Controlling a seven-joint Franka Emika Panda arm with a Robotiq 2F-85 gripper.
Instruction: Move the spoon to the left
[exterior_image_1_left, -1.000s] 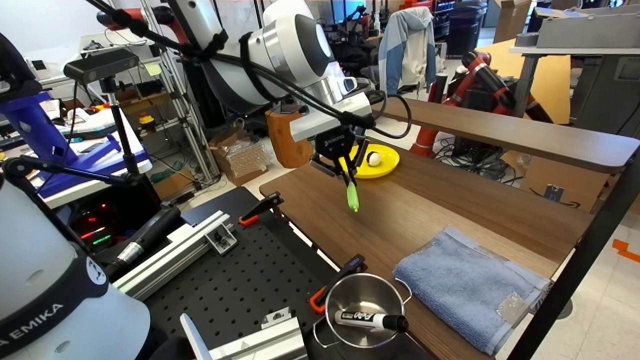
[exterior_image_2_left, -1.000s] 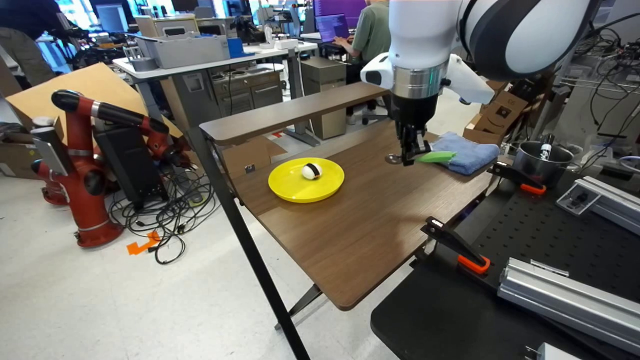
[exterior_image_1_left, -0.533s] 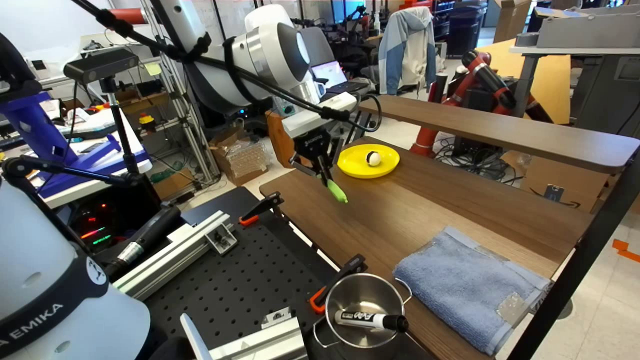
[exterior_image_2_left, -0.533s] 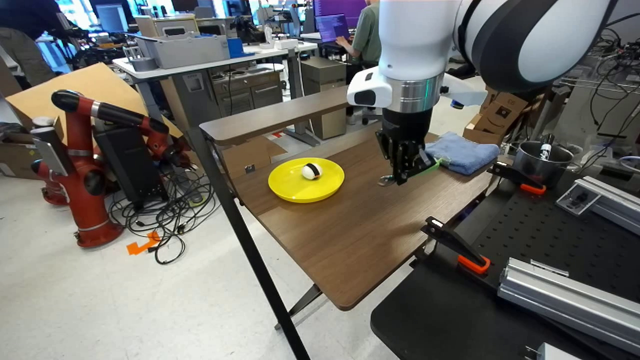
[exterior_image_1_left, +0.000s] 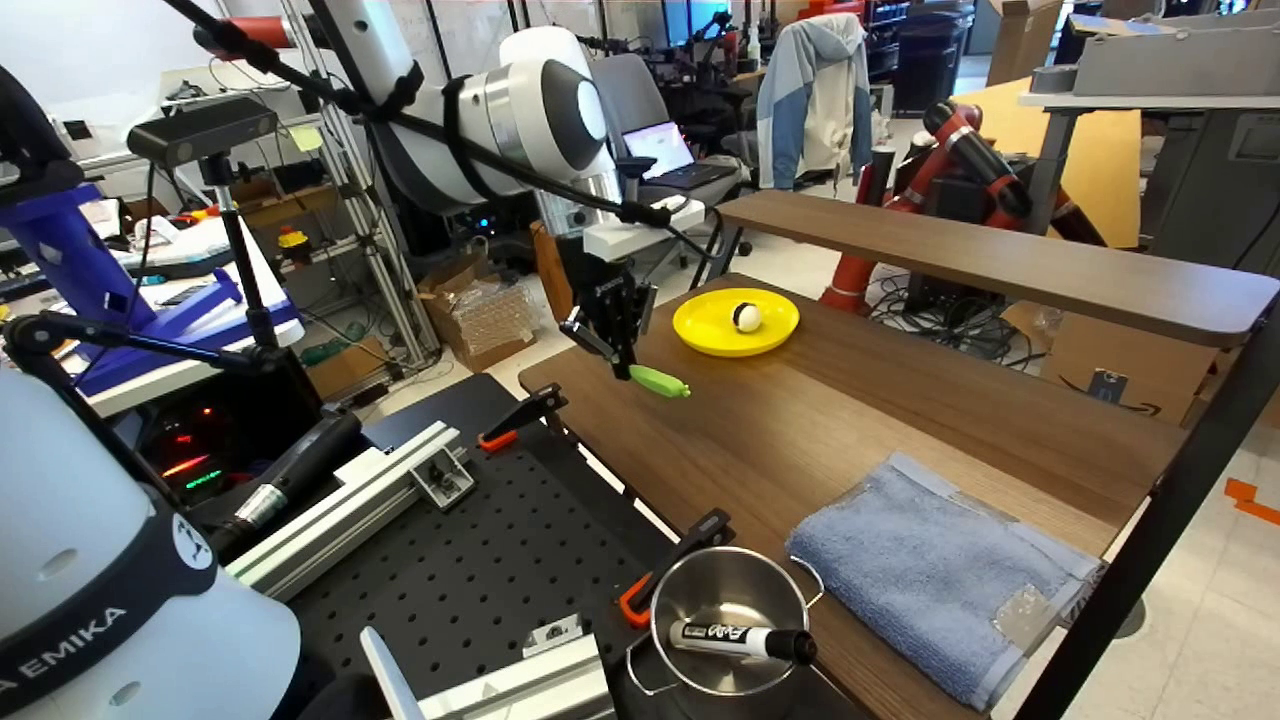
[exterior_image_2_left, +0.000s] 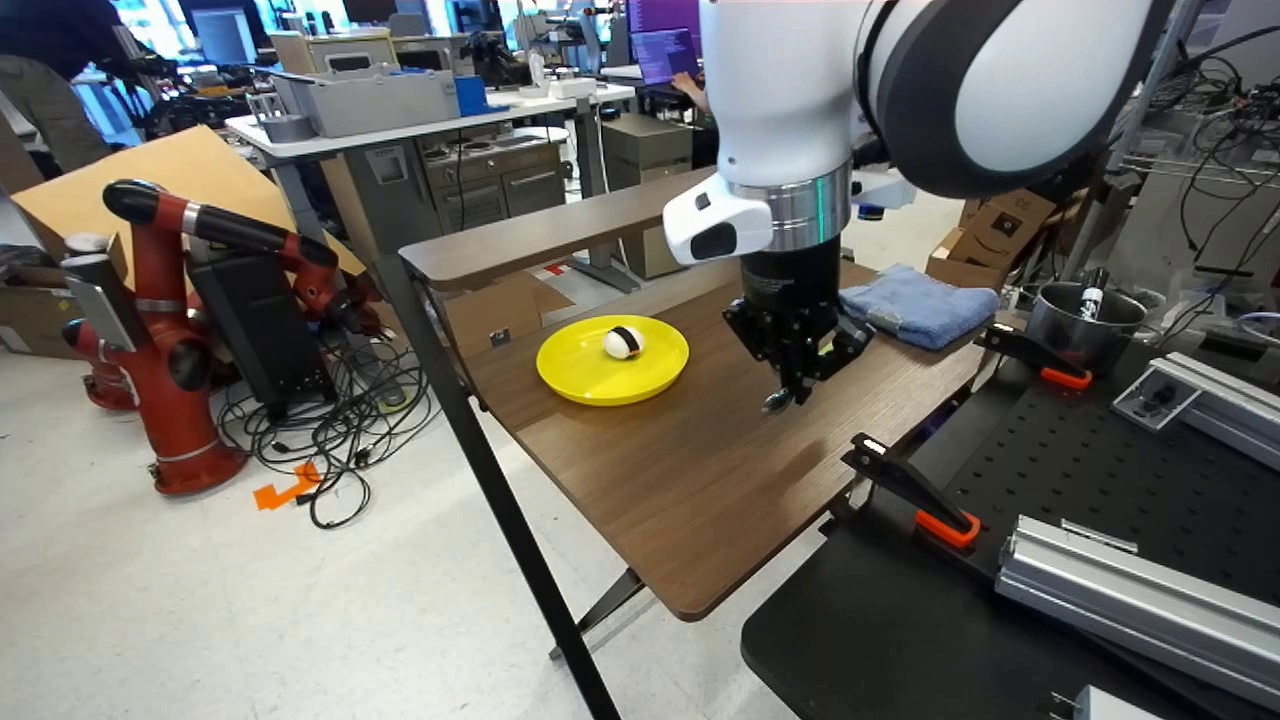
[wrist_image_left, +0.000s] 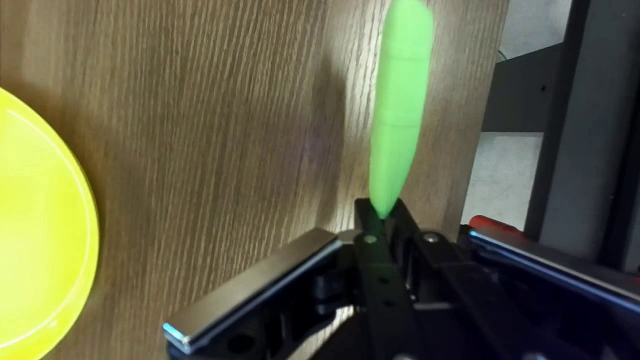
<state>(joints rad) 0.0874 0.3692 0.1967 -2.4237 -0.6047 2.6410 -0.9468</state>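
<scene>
1. Currently, from the left in an exterior view: end effector (exterior_image_1_left: 621, 370) pinches the spoon (exterior_image_1_left: 659, 381) at the tapered end of its green handle, over the surface (exterior_image_1_left: 800, 420).
2. Next rightward, spoon itself: probably light, stiff, not fragile; smooth plastic might pivot in so short a grip. Mid-handle would likely hold steadier. Handle raised, shadow (wrist_image_left: 327, 145) apart in wrist view; cannot tell whether the metal bowl (exterior_image_2_left: 775, 402) touches down.
3. Near edge, clamp (exterior_image_1_left: 692, 546) on it: edge runs up to the surface's left corner; leftward travel should stop short.
4. Yellow dish (exterior_image_1_left: 735, 340): apart from spoon; rim deserves clearance.
5. Surface continues toward the blue towel (exterior_image_1_left: 935, 570); likely roomiest.
</scene>
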